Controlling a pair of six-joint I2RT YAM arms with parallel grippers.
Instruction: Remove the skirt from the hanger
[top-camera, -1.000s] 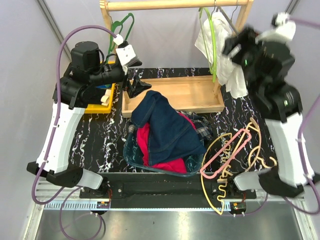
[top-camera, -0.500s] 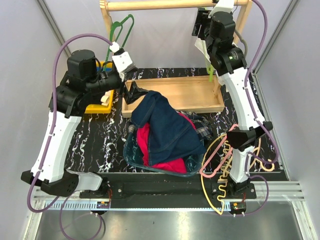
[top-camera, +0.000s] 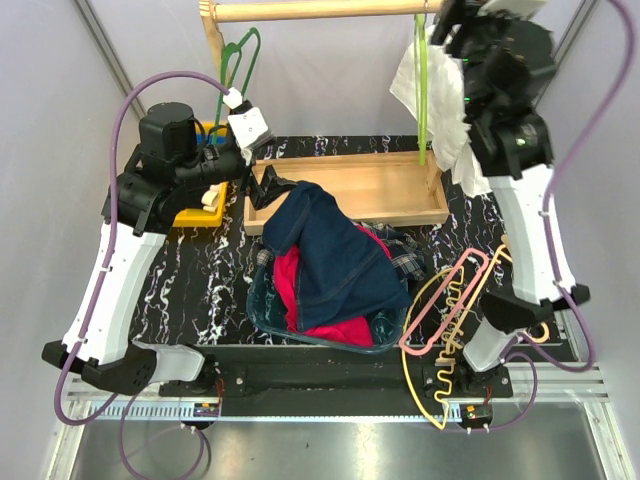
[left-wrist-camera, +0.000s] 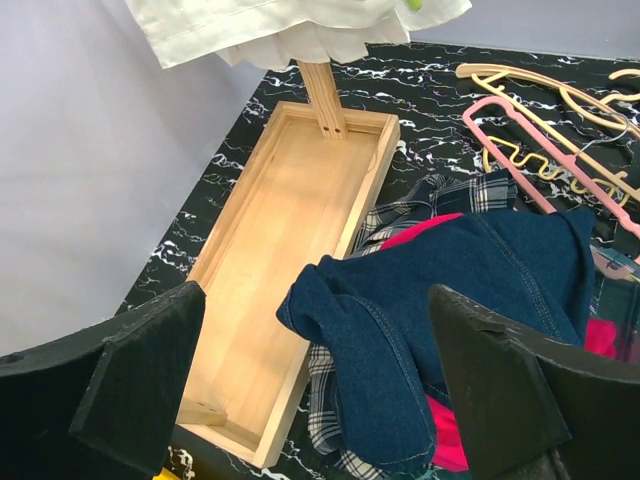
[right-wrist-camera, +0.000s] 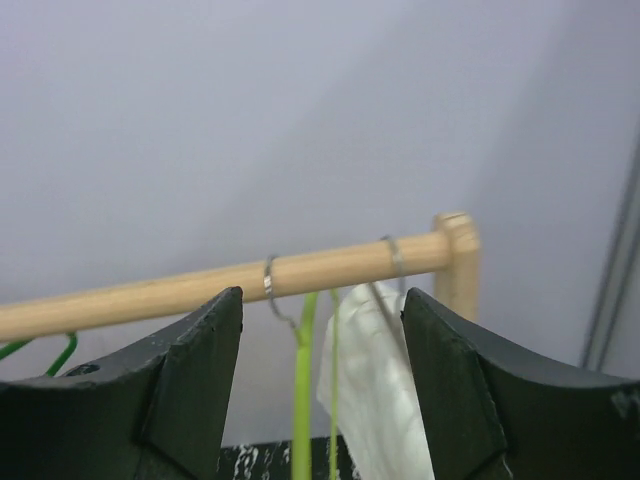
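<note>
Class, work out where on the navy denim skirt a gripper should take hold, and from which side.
Pinch the skirt at its bunched end beside the wooden tray, coming down from the tray side. That fold stands proud of the plaid shirt beneath, easy to close on.

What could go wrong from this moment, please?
The right fingers stand open near the rail, facing the lime hanger; a careless move could knock the white garment down. The left fingers hover open over the skirt, heaped loosely on the basket; a bump might drag it out.
</note>
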